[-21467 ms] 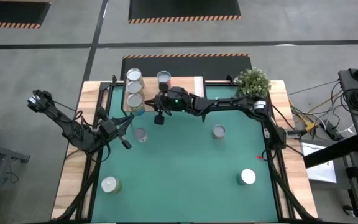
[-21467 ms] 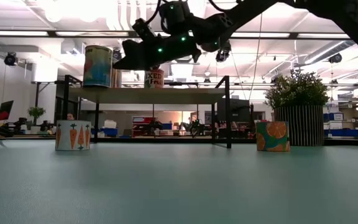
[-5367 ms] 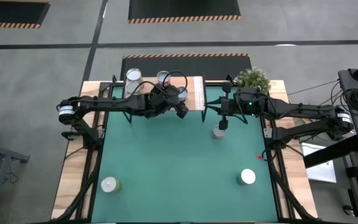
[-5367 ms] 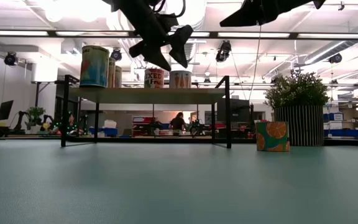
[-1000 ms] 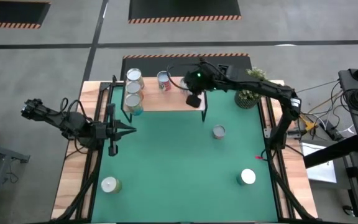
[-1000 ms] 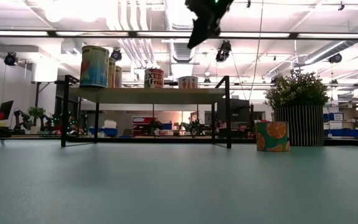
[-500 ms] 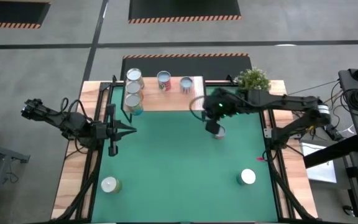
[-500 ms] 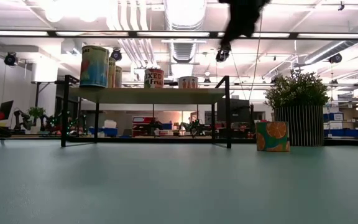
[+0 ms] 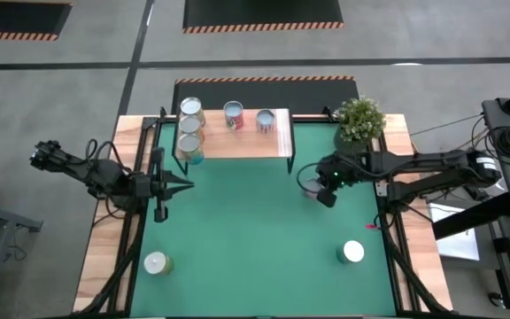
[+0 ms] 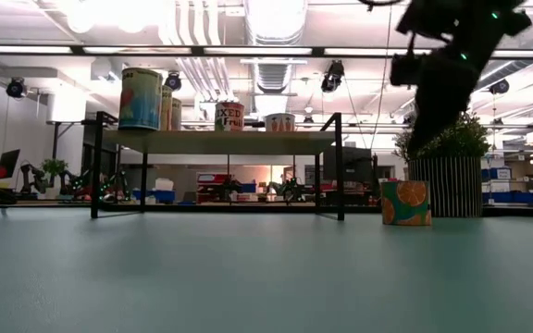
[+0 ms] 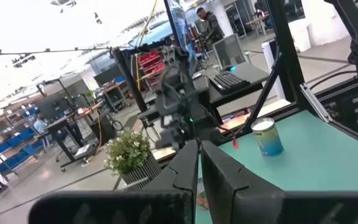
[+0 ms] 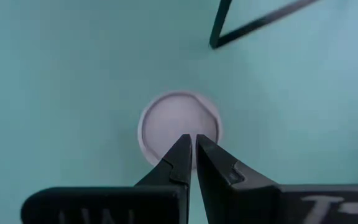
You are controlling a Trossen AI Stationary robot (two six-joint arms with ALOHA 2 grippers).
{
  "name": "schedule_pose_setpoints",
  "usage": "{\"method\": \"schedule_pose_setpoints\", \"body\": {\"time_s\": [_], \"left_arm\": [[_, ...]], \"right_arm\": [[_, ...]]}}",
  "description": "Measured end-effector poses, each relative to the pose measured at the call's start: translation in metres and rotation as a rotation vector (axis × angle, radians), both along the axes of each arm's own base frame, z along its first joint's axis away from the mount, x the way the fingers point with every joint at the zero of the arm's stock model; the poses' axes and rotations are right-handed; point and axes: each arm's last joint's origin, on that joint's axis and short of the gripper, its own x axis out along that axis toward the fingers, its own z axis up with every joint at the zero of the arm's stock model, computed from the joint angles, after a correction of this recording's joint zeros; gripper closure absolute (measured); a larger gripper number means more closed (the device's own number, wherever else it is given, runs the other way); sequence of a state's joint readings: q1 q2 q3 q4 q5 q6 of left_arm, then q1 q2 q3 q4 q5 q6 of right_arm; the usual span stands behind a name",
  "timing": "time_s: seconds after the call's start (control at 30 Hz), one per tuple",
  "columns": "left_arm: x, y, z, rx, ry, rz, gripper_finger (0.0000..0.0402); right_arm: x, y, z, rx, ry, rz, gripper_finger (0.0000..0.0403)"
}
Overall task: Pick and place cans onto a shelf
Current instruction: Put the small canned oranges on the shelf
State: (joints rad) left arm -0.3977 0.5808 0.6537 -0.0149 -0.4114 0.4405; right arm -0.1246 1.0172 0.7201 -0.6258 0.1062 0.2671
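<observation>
Five cans (image 9: 190, 110) stand on the shelf (image 9: 237, 144) in the high view, three in a column at its left end and two along the far edge, while three more wait on the green table (image 9: 246, 239): one under the right gripper (image 9: 327, 198), one white-topped near the front right (image 9: 352, 252) and one at the front left (image 9: 156, 263). The right arm reaches in from the right edge, low and nearly straight, its wrist just before the shelf's right legs; the left gripper (image 9: 187, 185) is parked at the table's left edge, fingers pressed together. From the low view, the right gripper hangs above and slightly right of the orange-and-teal can (image 10: 406, 203), which sits beside the potted plant (image 10: 444, 171), clear of contact. Through the left wrist view, a far teal-labelled can (image 11: 267, 135) and the plant show past closed fingers. Straight down the right wrist view, the pale can top (image 12: 179, 127) lies directly beyond the fingertips (image 12: 190, 144), which are shut tight. To do this well, the jaws probably should spread wider than the lid before descending, stay centred over it, then close on the can's sides.
</observation>
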Motion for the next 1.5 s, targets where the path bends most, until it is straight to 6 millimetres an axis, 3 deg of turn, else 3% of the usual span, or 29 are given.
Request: {"method": "schedule_pose_setpoints", "body": {"time_s": [0.17,0.5,0.67,0.97,1.1,1.3,1.5], "left_arm": [[0.0,0.0,0.001,0.016,-0.006,0.001,0.0398],[0.0,0.0,0.001,0.042,-0.006,0.003,0.0398],[0.0,0.0,0.001,0.042,-0.006,0.003,0.0398],[0.0,0.0,0.001,0.042,-0.006,0.003,0.0398],[0.0,0.0,0.001,0.043,-0.006,0.003,0.0398],[0.0,0.0,0.001,0.043,-0.005,0.003,0.0398],[0.0,0.0,0.0,0.045,0.001,0.003,0.0398]], "right_arm": [[-0.008,0.001,-0.019,-0.002,-0.005,-0.008,0.039],[-0.004,-0.001,-0.023,-0.015,0.006,-0.044,0.038],[-0.002,-0.001,-0.026,-0.021,0.018,-0.071,0.0322],[0.005,-0.002,-0.027,-0.003,-0.026,-0.097,0.0153],[0.007,-0.002,-0.026,-0.001,-0.046,-0.058,0.0098],[0.01,0.0,-0.036,-0.026,0.016,0.01,0.0058],[0.019,0.002,-0.044,-0.033,0.021,0.05,0.0056]]}}
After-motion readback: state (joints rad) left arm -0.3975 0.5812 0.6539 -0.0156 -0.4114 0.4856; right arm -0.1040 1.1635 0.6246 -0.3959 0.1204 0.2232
